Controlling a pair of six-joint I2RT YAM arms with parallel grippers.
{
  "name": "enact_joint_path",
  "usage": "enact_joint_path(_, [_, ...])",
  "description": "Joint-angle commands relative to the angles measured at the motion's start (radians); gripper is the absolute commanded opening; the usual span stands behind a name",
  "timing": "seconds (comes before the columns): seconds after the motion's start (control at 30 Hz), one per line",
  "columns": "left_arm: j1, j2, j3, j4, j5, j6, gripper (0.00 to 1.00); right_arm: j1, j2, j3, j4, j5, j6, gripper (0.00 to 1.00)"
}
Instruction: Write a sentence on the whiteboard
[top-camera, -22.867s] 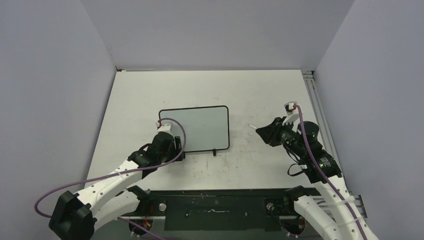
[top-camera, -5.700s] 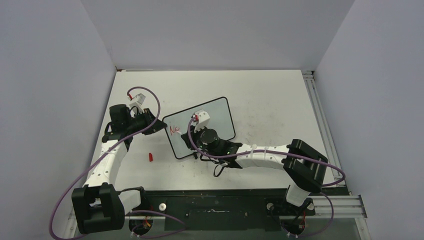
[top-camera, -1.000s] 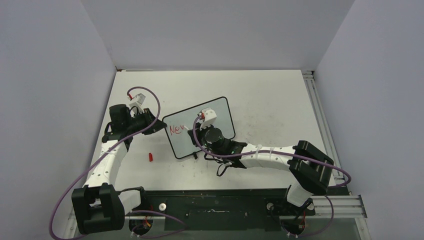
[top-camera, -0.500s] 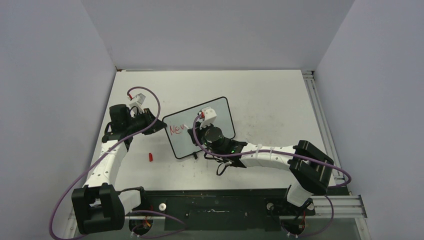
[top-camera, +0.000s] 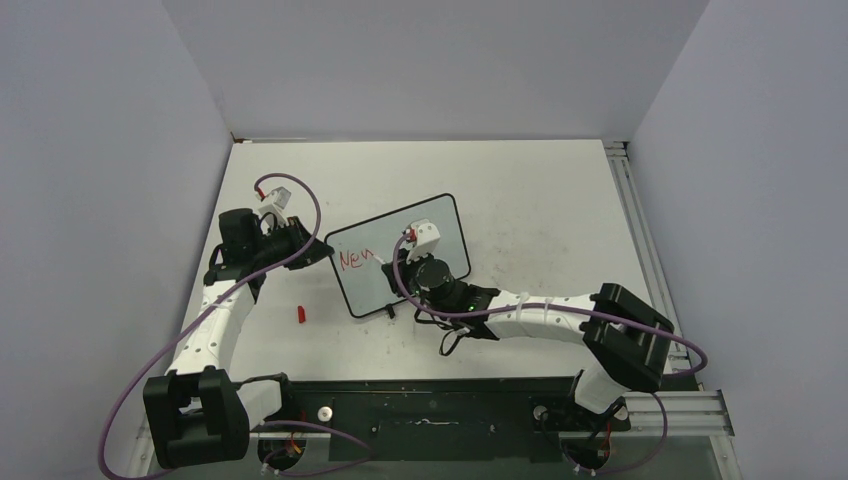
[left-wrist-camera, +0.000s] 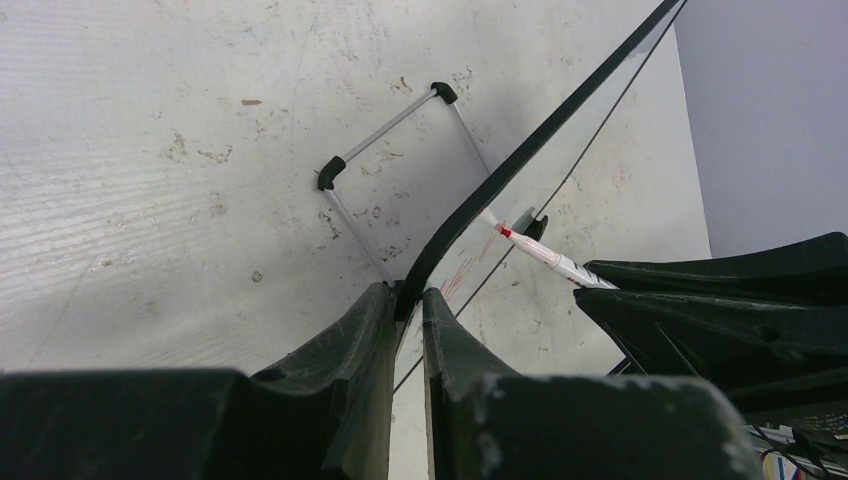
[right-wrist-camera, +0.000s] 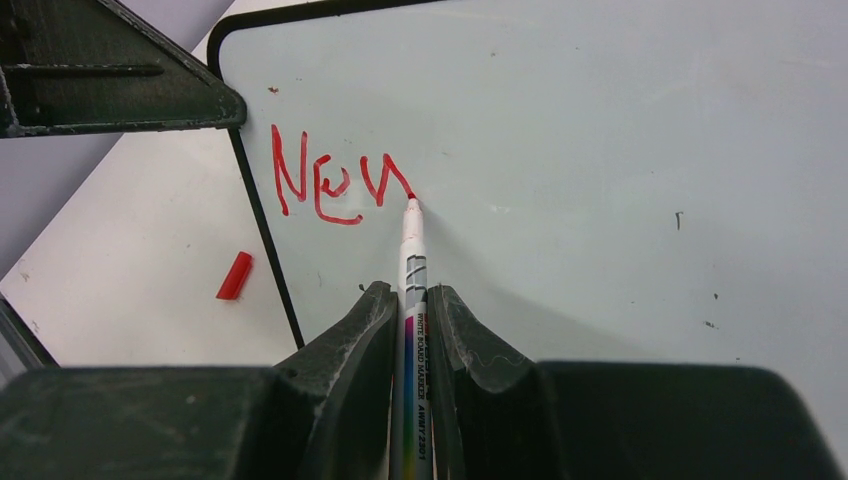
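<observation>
The whiteboard (top-camera: 440, 225) stands tilted on the table, its black frame (left-wrist-camera: 520, 160) running away from my left gripper (left-wrist-camera: 408, 293). That gripper is shut on the board's left edge (top-camera: 325, 245). My right gripper (right-wrist-camera: 404, 292) is shut on a white marker (right-wrist-camera: 411, 260) whose red tip touches the board (right-wrist-camera: 600, 150). The tip sits at the end of the sentence (right-wrist-camera: 335, 180), red lettering that reads "New" (top-camera: 355, 260). The marker (left-wrist-camera: 540, 258) also shows in front of the board in the left wrist view.
A red marker cap (top-camera: 300, 314) lies on the table left of the board, also visible in the right wrist view (right-wrist-camera: 234, 275). The board's wire stand with black feet (left-wrist-camera: 385, 130) rests on the scuffed tabletop. Grey walls enclose the table.
The right gripper has moved left and down to the board with the marker, and the red lettering has appeared there. The left arm has lifted the board's left edge.
</observation>
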Motion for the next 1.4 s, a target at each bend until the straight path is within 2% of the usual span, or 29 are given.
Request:
enact_joint_path(0.0, [0.004,-0.023,0.026,0.020,0.019,0.003,0.10,-0.005,-0.036,-0.025,0.000,0.040,0.018,0.05])
enact_joint_path(1.37, [0.003,-0.023,0.026,0.019,0.022,0.005,0.10,-0.015,-0.033,0.094,-0.014,0.048,-0.057,0.05])
